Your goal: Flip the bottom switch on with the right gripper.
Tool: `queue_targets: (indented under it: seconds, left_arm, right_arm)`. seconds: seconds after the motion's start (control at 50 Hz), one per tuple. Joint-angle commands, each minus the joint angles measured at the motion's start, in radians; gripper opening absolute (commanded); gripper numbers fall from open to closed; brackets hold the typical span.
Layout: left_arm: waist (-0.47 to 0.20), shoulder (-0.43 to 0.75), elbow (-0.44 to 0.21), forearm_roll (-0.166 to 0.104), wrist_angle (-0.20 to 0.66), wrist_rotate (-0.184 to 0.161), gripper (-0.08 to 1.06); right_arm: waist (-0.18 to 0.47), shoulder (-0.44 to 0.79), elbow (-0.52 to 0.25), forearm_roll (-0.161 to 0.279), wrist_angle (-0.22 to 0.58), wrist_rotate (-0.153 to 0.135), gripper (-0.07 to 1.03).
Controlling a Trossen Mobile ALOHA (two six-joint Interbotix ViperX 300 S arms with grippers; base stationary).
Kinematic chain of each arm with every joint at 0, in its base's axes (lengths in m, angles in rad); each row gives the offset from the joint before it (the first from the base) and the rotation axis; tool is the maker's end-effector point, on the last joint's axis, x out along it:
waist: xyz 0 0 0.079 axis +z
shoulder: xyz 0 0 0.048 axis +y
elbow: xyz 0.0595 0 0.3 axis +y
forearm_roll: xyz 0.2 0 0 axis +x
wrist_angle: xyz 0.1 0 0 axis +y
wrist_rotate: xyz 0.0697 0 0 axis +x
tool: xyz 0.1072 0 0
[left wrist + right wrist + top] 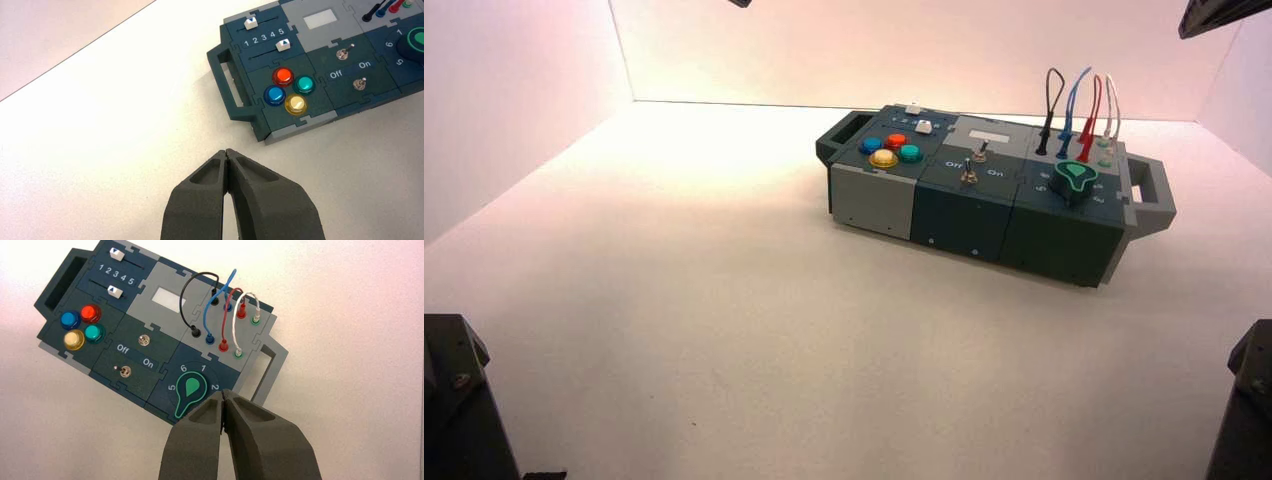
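Two closed grippers hang clear of the box (984, 190). On the right gripper (224, 392) both fingers meet in a wedge with nothing between them; its wrist view lines it up beside the green-marked knob (191, 387), at a height I cannot judge. The left gripper (226, 151), likewise pressed together, idles off the box's near left corner.

Nearest on the middle panel sits the bottom switch (125, 371), left of the knob, its lever leaning to Off. The right gripper would have to travel left and lower beside it, then push toward On. Coming in too low could catch the knob and turn it; pressing straight down could jam the lever, and too high a pass would miss it. Farther back, the upper switch (144, 340) stands close enough to be flipped by mistake if the wedge drifts far.

No open container shows. Beyond, at the far right, sockets hold the plugged ends of the black wire (186, 296), blue wire (210, 303), red wire (224, 320) and white wire (234, 327); a wide sweep might snag their loops.
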Motion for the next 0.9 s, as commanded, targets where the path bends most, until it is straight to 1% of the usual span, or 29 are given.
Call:
queue_targets:
  seconds: [0.02,0.24,0.42,0.54,0.6,0.68,0.8,0.9]
  left_arm:
    - [-0.002,-0.021,-0.011,-0.002,-0.008,0.000,-0.03]
    - [0.000,-0.018,-0.011,-0.002,-0.009,0.000,-0.03]
    - [0.002,-0.015,-0.011,-0.002,-0.020,-0.003,-0.03]
    - [0.002,-0.008,-0.015,-0.011,-0.021,-0.005,-0.03]
    - [0.002,-0.006,-0.015,-0.014,-0.021,-0.005,-0.03]
    - [0.000,0.002,-0.025,-0.017,-0.009,-0.003,-0.03]
    - [0.000,0.002,-0.035,-0.017,0.008,0.002,-0.03]
    - [-0.005,0.003,-0.038,-0.017,0.014,0.008,-0.03]
  right_arm:
    - [0.000,-0.003,-0.015,0.005,-0.003,-0.006,-0.02]
    - [0.006,-0.005,-0.017,0.005,-0.003,-0.008,-0.02]
    - [0.046,0.002,-0.020,0.006,0.009,-0.017,-0.02]
    - [0.072,0.025,-0.021,0.008,0.018,-0.021,-0.02]
    - [0.072,0.032,-0.023,0.009,0.021,-0.025,-0.02]
    - [0.074,0.051,-0.028,0.021,0.029,-0.044,-0.02]
    - [0.081,0.061,-0.032,0.063,0.032,-0.092,-0.02]
    - [0.092,0.072,-0.034,0.083,0.032,-0.114,-0.02]
